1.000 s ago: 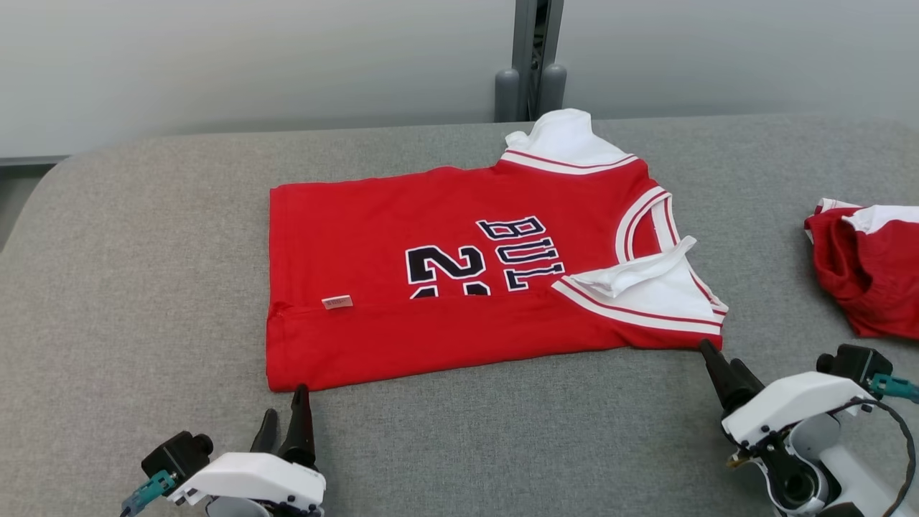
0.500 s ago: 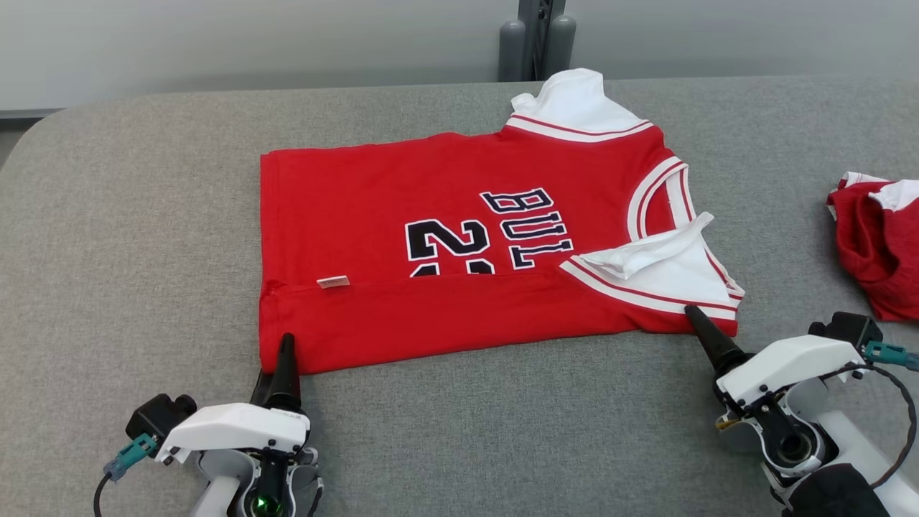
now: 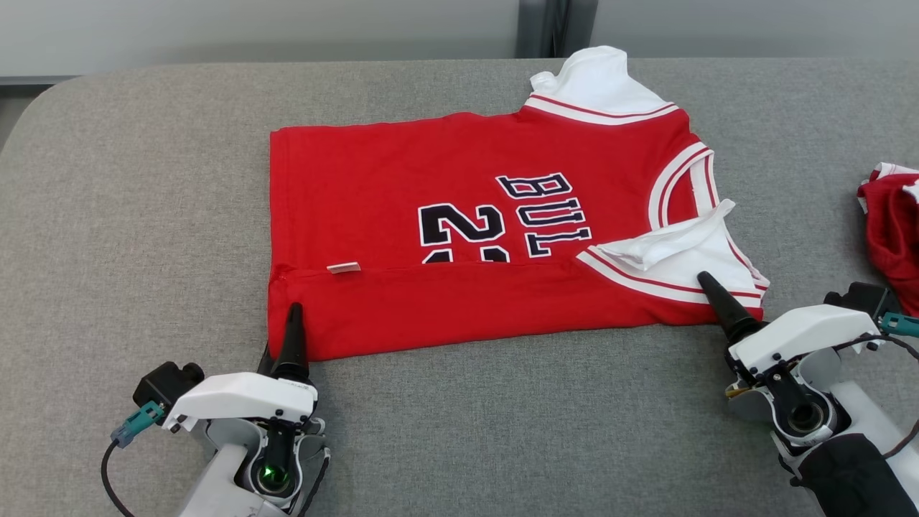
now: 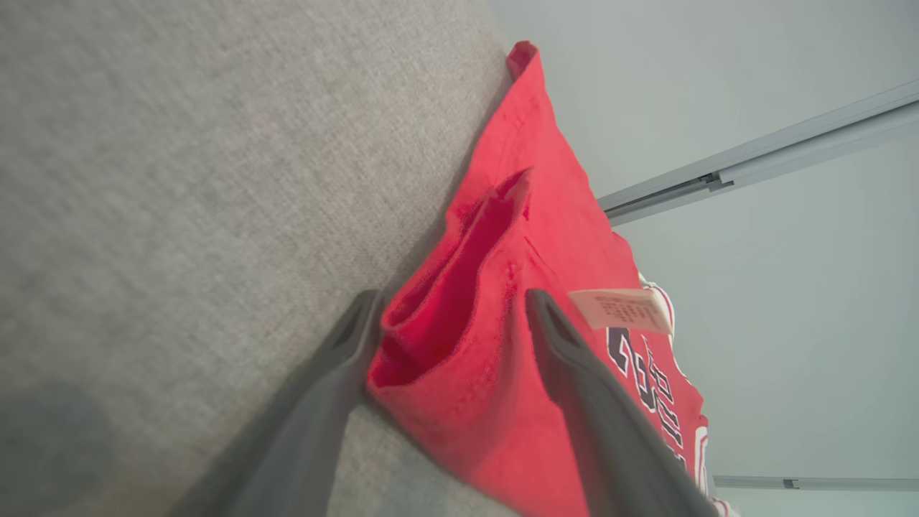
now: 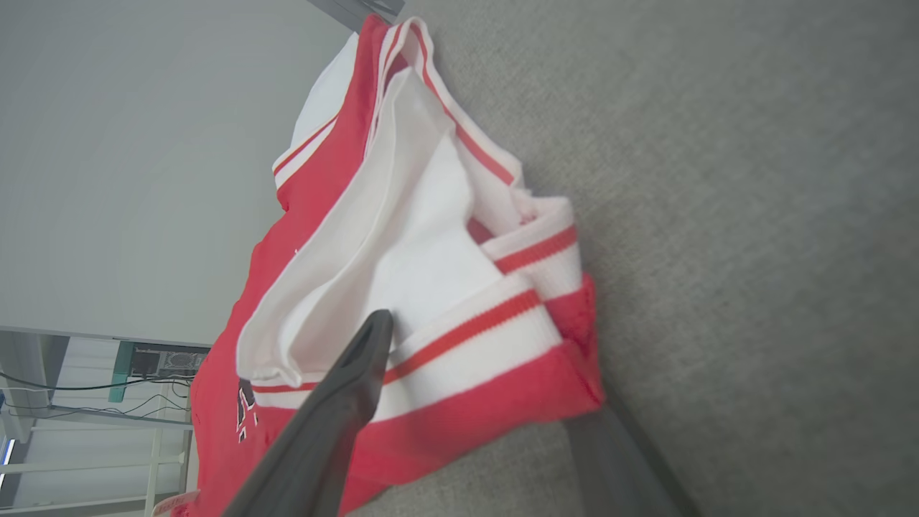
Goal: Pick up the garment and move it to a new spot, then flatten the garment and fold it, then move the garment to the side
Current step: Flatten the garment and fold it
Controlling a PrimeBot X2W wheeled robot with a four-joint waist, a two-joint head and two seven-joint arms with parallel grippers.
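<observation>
The garment [image 3: 467,215] is a red jersey with white sleeves, lying on the grey table with its near third folded over. My left gripper [image 3: 287,323] is at the near left hem corner. In the left wrist view the red cloth [image 4: 459,345] is bunched between the two fingers, with the left gripper [image 4: 449,301] shut on it. My right gripper [image 3: 707,283] is at the near right corner by the white sleeve. In the right wrist view the right gripper [image 5: 488,366] is open: one finger lies over the striped sleeve band [image 5: 467,337], the other runs under the cloth.
A second red and white garment [image 3: 890,237] lies crumpled at the table's right edge. A grey post [image 3: 553,29] stands behind the table's far edge. The grey padded table [image 3: 143,215] has a rounded far left corner.
The head camera has tilted down. Both grippers moved forward onto the garment's near edge, and the left gripper shut on the hem corner. The right stayed open.
</observation>
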